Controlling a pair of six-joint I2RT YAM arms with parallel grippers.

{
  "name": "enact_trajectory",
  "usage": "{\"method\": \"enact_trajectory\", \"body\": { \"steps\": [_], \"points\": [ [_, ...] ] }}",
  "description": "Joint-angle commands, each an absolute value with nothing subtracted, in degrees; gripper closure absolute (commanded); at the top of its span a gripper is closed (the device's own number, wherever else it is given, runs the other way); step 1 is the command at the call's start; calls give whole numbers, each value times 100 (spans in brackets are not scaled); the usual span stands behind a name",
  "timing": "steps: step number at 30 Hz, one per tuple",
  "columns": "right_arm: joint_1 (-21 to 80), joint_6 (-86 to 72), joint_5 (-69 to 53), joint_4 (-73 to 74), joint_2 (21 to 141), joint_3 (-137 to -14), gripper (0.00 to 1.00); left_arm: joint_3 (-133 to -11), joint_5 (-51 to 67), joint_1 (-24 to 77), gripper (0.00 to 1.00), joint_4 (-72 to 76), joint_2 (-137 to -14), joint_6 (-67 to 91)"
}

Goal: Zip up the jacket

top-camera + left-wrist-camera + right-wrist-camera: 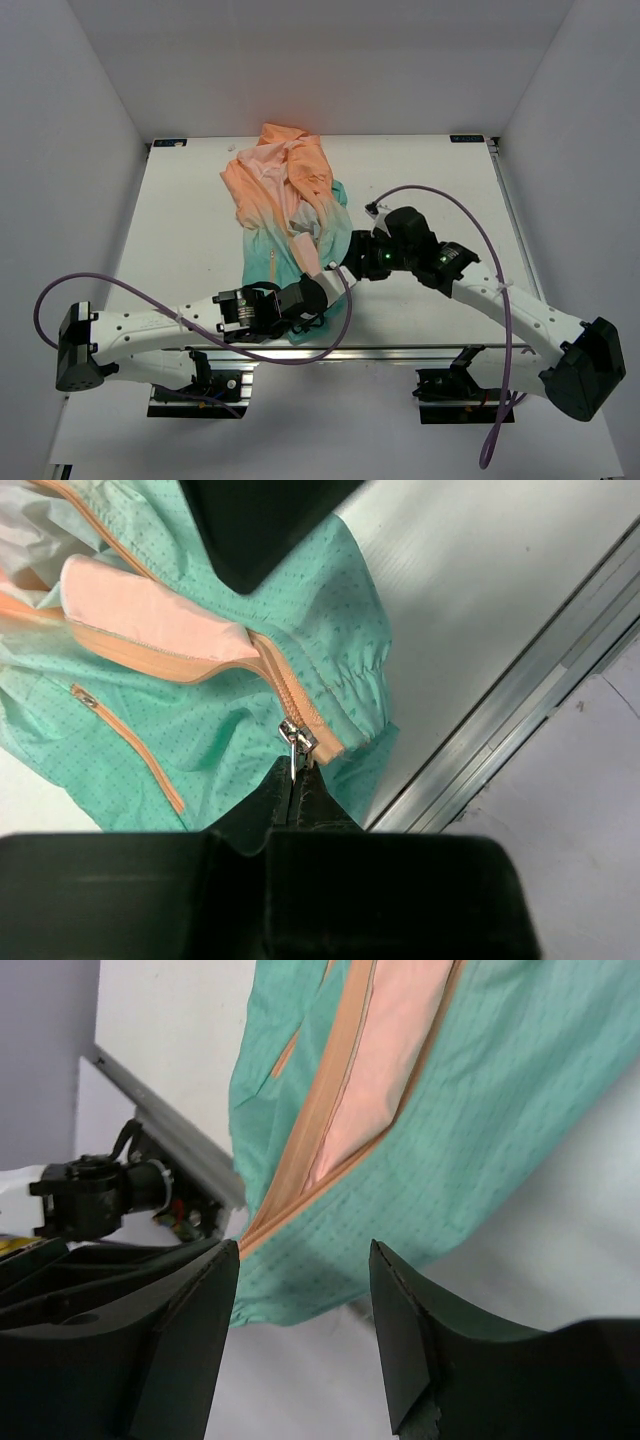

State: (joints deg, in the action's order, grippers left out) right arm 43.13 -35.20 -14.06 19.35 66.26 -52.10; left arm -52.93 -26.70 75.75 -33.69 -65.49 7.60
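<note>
— Where's the jacket (280, 190) rn?

— Mid-table (450, 200), all crumpled. The orange hood end points twd the far wall and the teal hem twd the arms, close to the near edge.

— And the left gripper (296, 776)?

— Right down at the hem. Its jaws are pressed together, pinching the zip pull (293, 752). The pull hangs off the slider (299, 736), which sits at the v. bottom of the orange zip (288, 685), next to the gathered hem.

— So the zip's not done up?

— No. Above the slider the front lies open, w/ a pale peach flap (150, 610) folded across the teal.

— Right gripper (305, 1260)?

— Just beside the jacket's right edge, approx level w/ the teal part. Jaws are part open. From its wrist cam the teal cloth and the orange zip band lie beyond the fingertips (215, 1270). Can't tell if they're touching the fabric.

— The two grippers close together?

— Near each other, yes, but apart. The left one is lower, at the hem, and the right one is up and to the side.

— Anything else down there?

— There's a small orange pocket zip (125, 738) on the teal panel, left of the slider in the wrist view. A metal rail (500, 705) runs along the near table edge, just beside the hem. Purple cables (440, 195) loop off both arms.
</note>
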Motion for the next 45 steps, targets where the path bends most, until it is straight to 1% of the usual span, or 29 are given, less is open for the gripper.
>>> {"method": "enact_trajectory", "body": {
  "steps": [1,5,10,12,15,17,18,20,21,23,27,32,35,40,41,42,43,44,45],
  "points": [
    [4342,-4499,-1985,1777,6592,-4967,39,-5212,-2549,7594,100,-3164,-6513,932],
    [4342,-5131,-2478,1231,6706,-4650,39,-5177,-2444,7594,100,-3120,-6521,932],
    [4351,-5519,-2698,941,6829,-4466,39,-5186,-2408,7603,100,-3094,-6644,923],
    [4350,-5712,-2874,581,6829,-4369,41,-5212,-2443,7629,100,-3102,-6697,923],
    [4351,-5931,-3014,186,6917,-4219,47,-5273,-2505,7664,100,-3172,-6811,958],
    [4351,-6072,-3181,-164,7005,-4096,61,-5317,-2557,7690,100,-3208,-6847,1002],
    [4359,-6091,-3199,-202,7048,-4087,70,-5326,-2566,7699,100,-3208,-6847,1011],
    [4359,-6091,-3173,-229,7075,-4087,78,-5344,-2575,7708,100,-3208,-6838,1028],
    [4359,-6082,-3103,-229,7084,-4087,88,-5352,-2575,7717,100,-3208,-6838,1054],
    [4351,-6047,-3024,-211,7084,-4122,100,-5379,-2549,7743,100,-3199,-6812,1072],
    [4359,-5994,-2646,-97,7084,-4140,100,-5510,-2540,7831,100,-3287,-6803,1169],
    [4351,-6169,-1479,-97,7049,-4043,100,-5748,-2557,8155,100,-3506,-6864,1388],
    [4368,-6467,-644,-324,6830,-3868,100,-5775,-2462,8288,100,-3595,-6943,1678],
    [4430,-6566,69,-475,6601,-3911,100,-5792,-2162,8402,100,-3559,-7022,2021],
    [4430,-6496,166,-422,6566,-3929,100,-5792,-2214,8411,98,-3612,-7005,2187],
    [4430,-6452,150,-422,6548,-3929,100,-5792,-2284,8411,93,-3647,-6970,2293],
    [4430,-6434,89,-448,6522,-3894,100,-5792,-2381,8411,70,-3700,-6909,2424],
    [4430,-6381,27,-614,6461,-3841,100,-5801,-2599,8411,57,-3831,-6873,2739],
    [4430,-6311,-287,-624,6434,-3736,100,-5818,-2715,8402,46,-3945,-6830,2916]
  ]
}}
